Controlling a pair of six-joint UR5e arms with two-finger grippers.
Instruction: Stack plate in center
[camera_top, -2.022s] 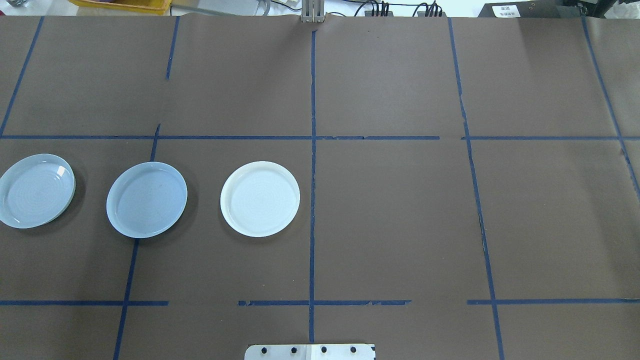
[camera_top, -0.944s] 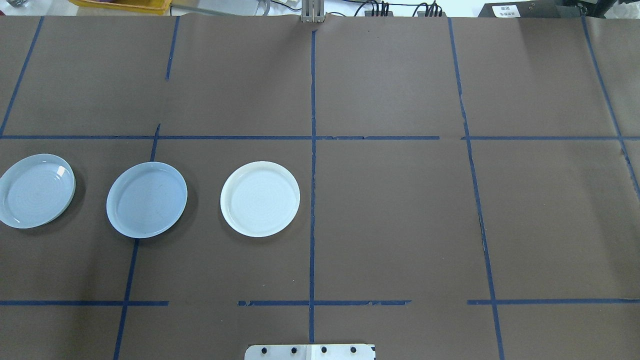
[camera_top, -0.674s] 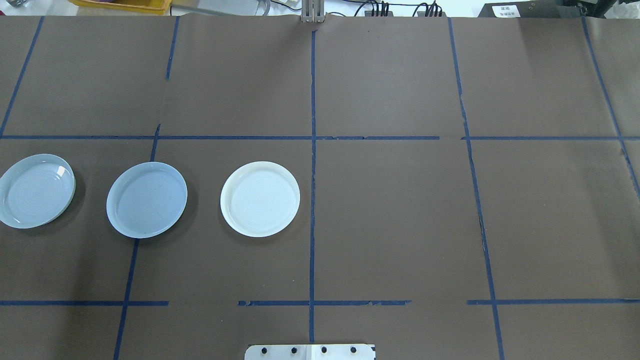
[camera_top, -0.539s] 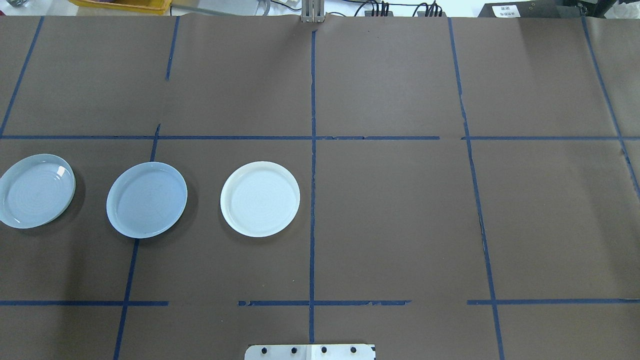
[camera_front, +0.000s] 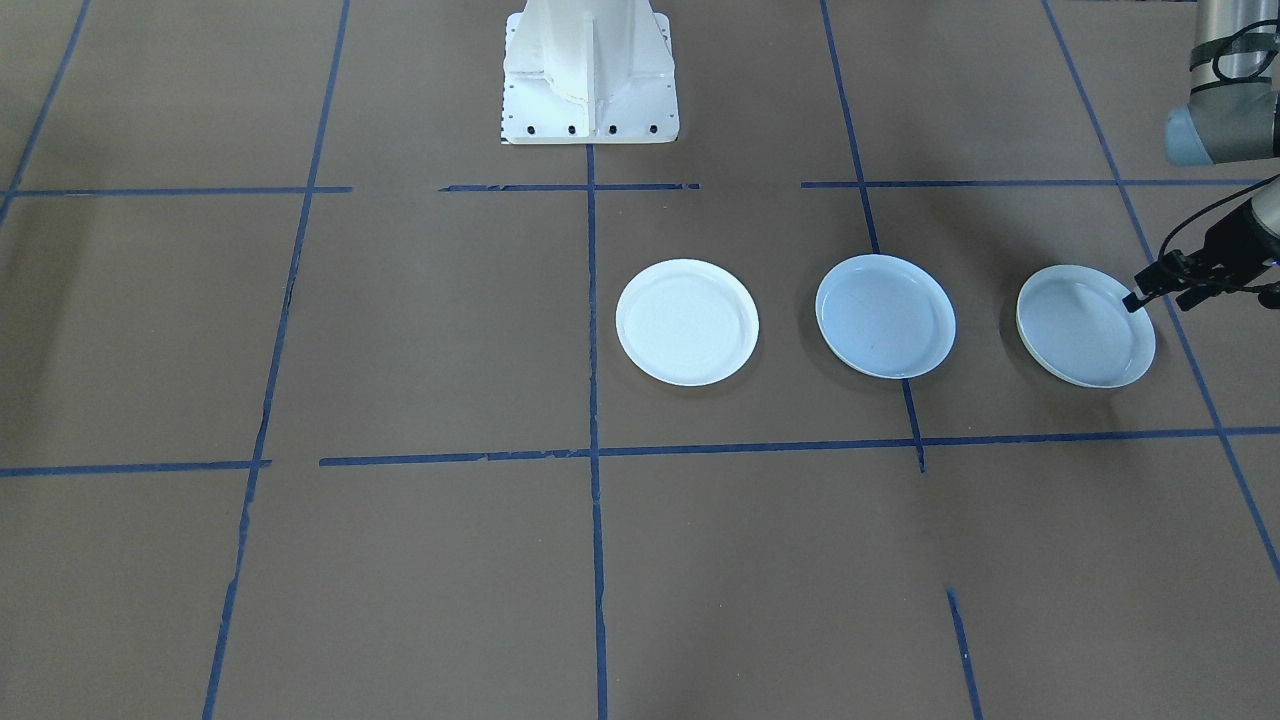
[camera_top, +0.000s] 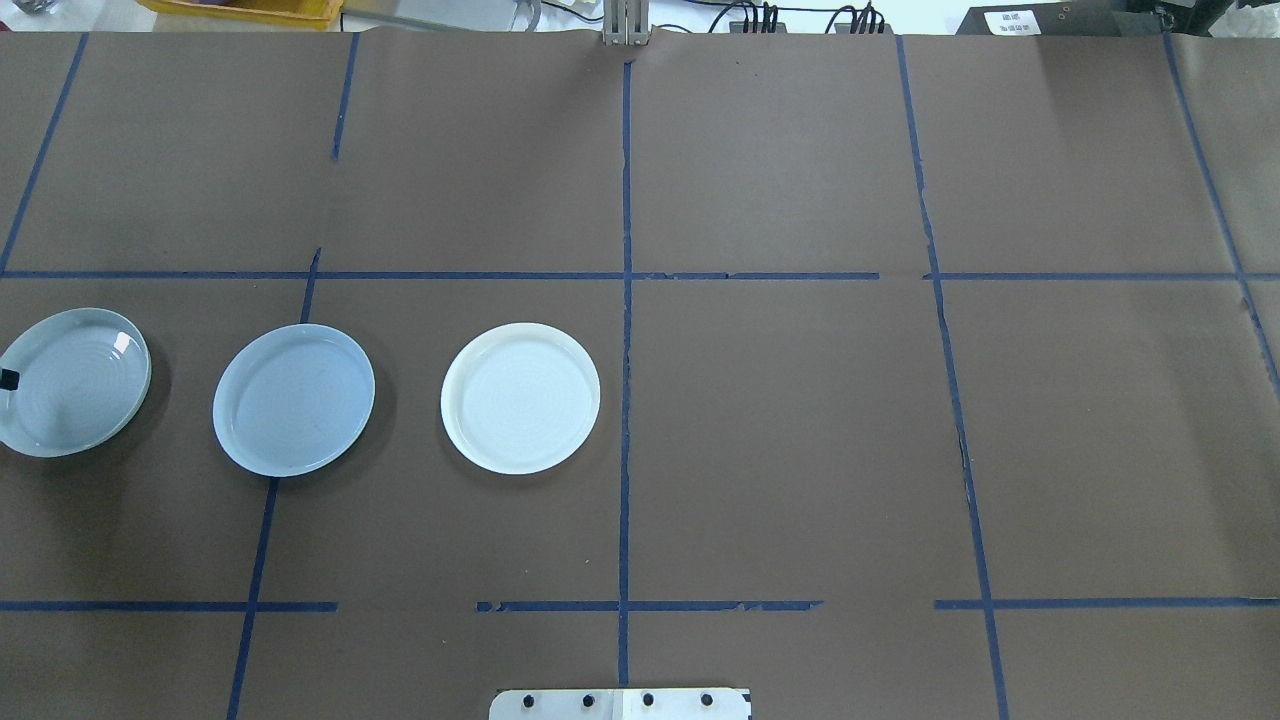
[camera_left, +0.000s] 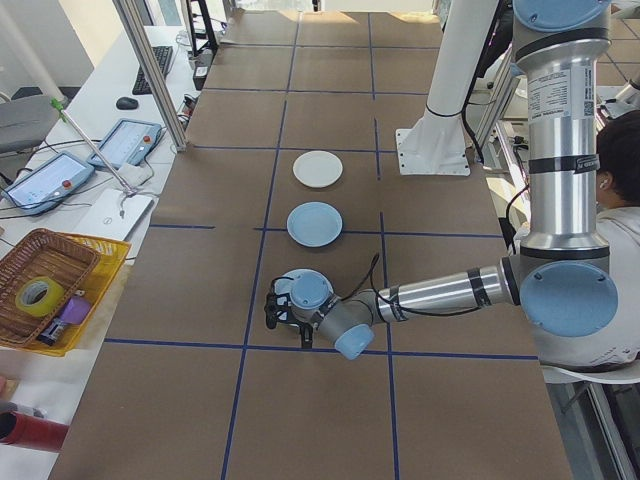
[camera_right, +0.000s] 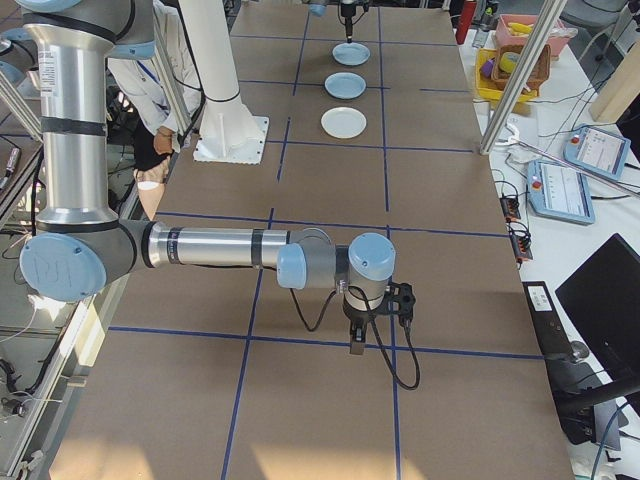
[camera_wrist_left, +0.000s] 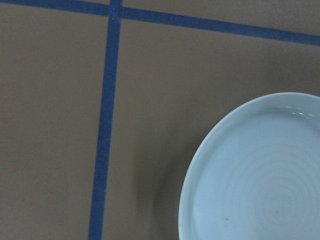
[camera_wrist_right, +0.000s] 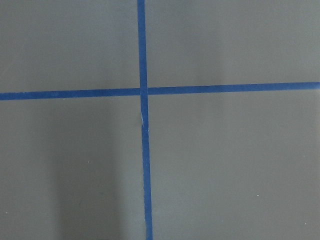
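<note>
1. The left gripper (camera_front: 1165, 297) hangs low at the left end of the table (camera_top: 800, 450). One dark fingertip reaches over the outer rim of the ringed plate (camera_front: 1085, 325). From where I stand I cannot tell whether its jaws are spread or closed, or whether it touches the rim.
2. Its wrist camera looks down on that plate's curved edge, with brown paper and a crossing of blue tape lines (camera_wrist_left: 107, 125) beside it.
3. The ringed plate lies flat, the last in a row of three, closest to the table's left end.
4. Next along the row, well apart from it, lies the pale-blue plate (camera_front: 885, 315). It is flat on the paper with nothing on it, and its rim lies across a tape line.
5. Third, toward the table's middle, lies the white plate (camera_front: 687, 322), just short of the centre tape line.
6. The right gripper (camera_right: 357, 345) hovers far off toward the table's right end, pointing down over a tape crossing. I cannot tell its grip state.
7. The white pedestal (camera_front: 590, 70) stands at the robot's edge of the table.
</note>
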